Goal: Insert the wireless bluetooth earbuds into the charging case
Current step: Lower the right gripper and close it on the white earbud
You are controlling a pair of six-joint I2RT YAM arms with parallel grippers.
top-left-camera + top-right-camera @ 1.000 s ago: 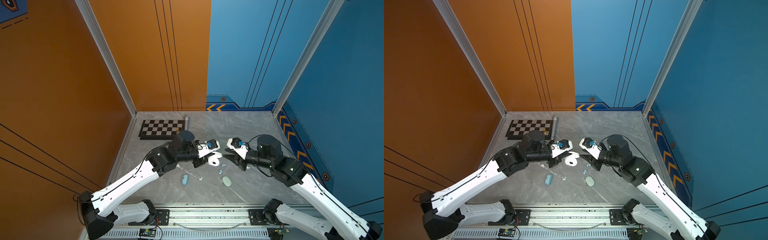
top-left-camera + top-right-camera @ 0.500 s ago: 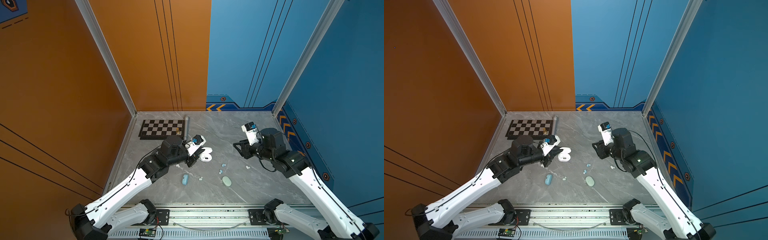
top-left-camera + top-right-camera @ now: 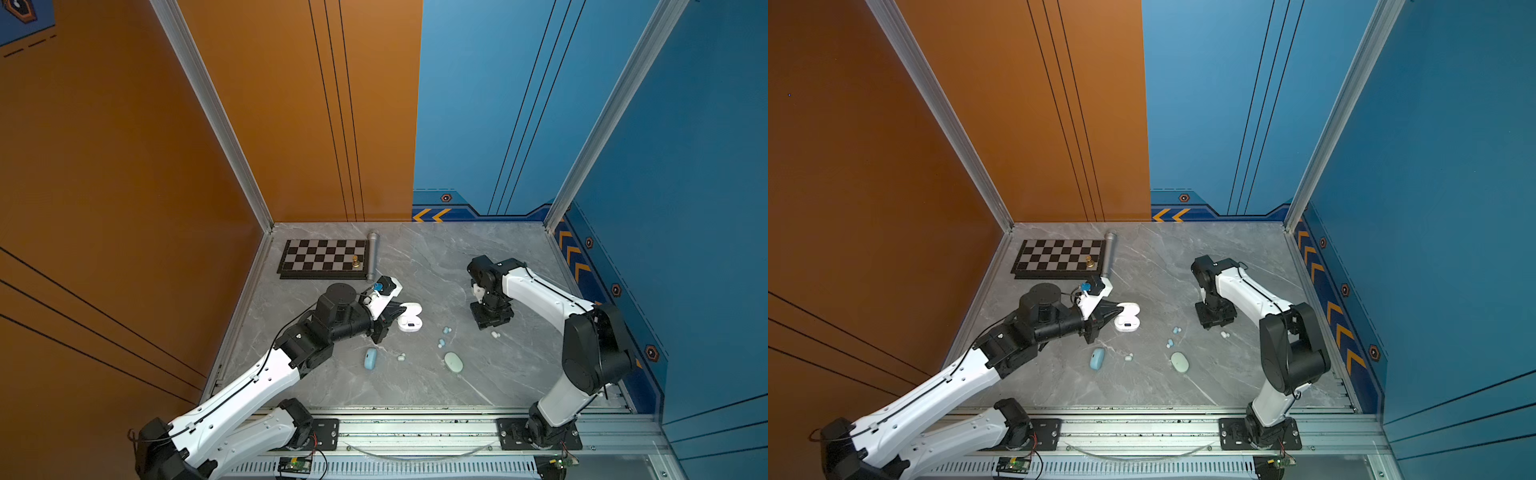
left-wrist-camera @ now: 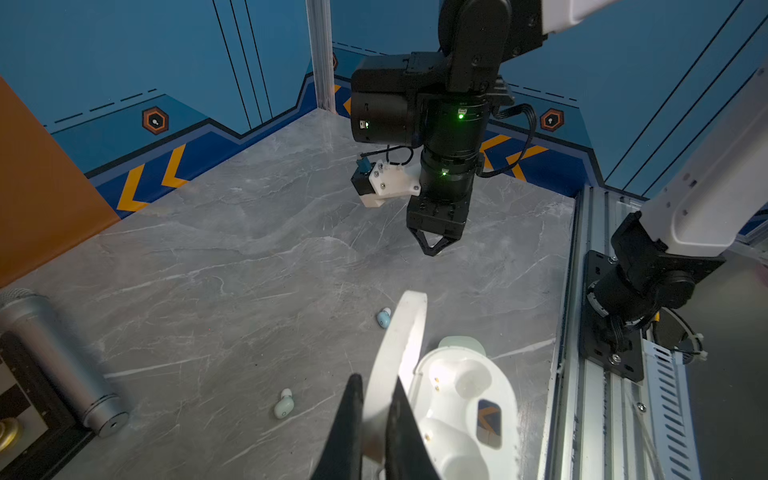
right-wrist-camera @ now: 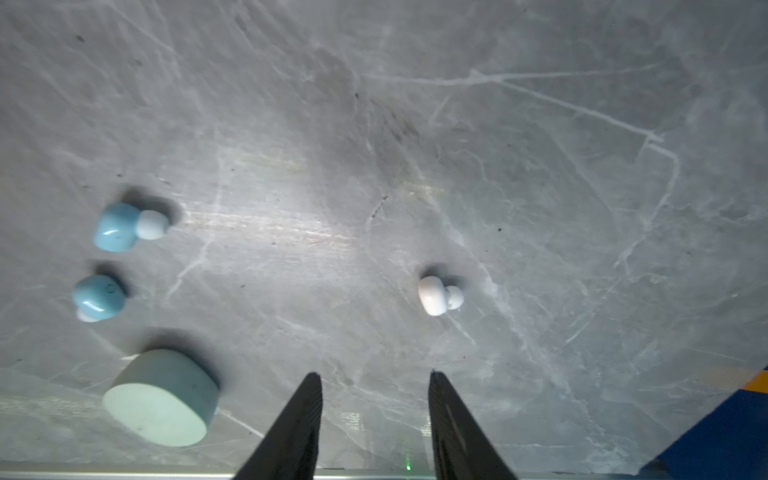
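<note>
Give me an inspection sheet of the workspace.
Surface: grey marble table, no spills seen.
Job's things: white case open, sockets look empty; blue case, mint case shut; two blue buds, white bud, mint bud loose on the table.
Clutter: chessboard with gold piece; metal cylinder beside it.
End effectors: left end effector shut on white case's lid; right end effector open, empty.
Cables: black cable at right wrist, clear of buds.
Surroundings: orange wall, blue wall.

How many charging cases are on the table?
3. The white case, open, its lid pinched by the left gripper; the closed blue case in front of it; the closed mint case right of that. None seems hidden.
</note>
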